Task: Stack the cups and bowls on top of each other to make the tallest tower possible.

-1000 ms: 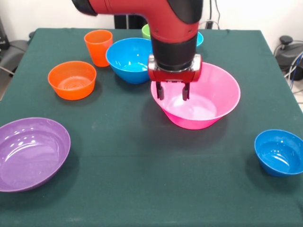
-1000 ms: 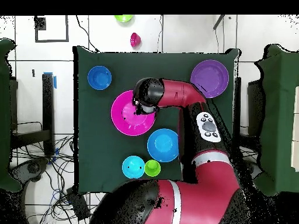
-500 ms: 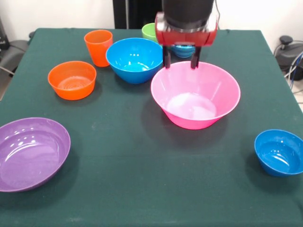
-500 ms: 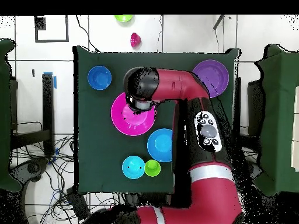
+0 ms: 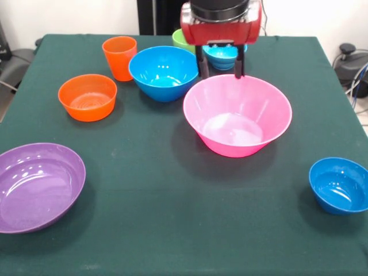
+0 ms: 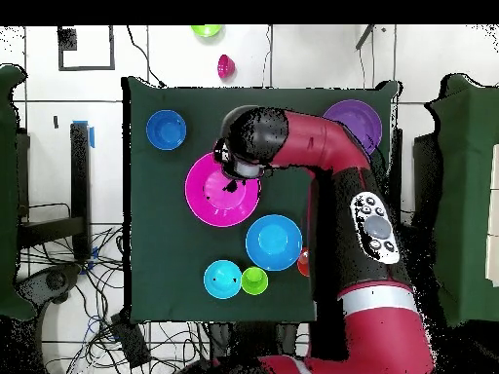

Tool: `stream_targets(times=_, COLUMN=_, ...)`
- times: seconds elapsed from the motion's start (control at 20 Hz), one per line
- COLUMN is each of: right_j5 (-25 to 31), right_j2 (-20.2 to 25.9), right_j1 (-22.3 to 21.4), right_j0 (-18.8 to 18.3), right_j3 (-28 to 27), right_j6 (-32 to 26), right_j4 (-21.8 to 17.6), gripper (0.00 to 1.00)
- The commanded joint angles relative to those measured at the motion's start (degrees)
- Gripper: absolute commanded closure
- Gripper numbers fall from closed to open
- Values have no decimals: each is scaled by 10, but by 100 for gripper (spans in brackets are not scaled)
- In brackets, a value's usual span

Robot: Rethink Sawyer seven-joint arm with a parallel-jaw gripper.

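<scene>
Huge glossy pink plastic bowl (image 5: 237, 114) at table centre, upright, empty, not gripped; red-and-black claw (image 5: 221, 68) above its 12 o'clock rim, prongs spread, nothing held; large blue plastic bowl (image 5: 164, 72) just beside at 10 o'clock, small blue bowl (image 5: 339, 185) at 4 o'clock, wide purple bowl (image 5: 38, 186) at 8 o'clock. Likely step: take rim; straddle wall with prongs, close firmly, lift level to avoid slip on glossy plastic.

The gripper (image 5: 220, 69) has risen out of the pink bowl (image 5: 237, 115) toward its 12 o'clock rim, fingers (image 5: 202, 64) still spread and empty.
</scene>
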Motion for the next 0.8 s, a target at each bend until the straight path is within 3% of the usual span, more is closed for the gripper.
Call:
stream_targets(times=0.05, right_j5=-51, right_j2=64, right_j1=52, right_j0=-21, right_j3=67, right_j6=-58, right_j4=-4, gripper=0)
stream_targets(times=0.5, right_j5=-60, right_j2=69, right_j1=55, right_j0=-25, right_j3=64, right_j6=-54, right_j4=-26, gripper=0)
stream_targets(times=0.8, right_j5=-158, right_j2=21, right_j1=62, right_j0=17, right_j3=30, right_j6=-38, right_j4=-122, gripper=0)
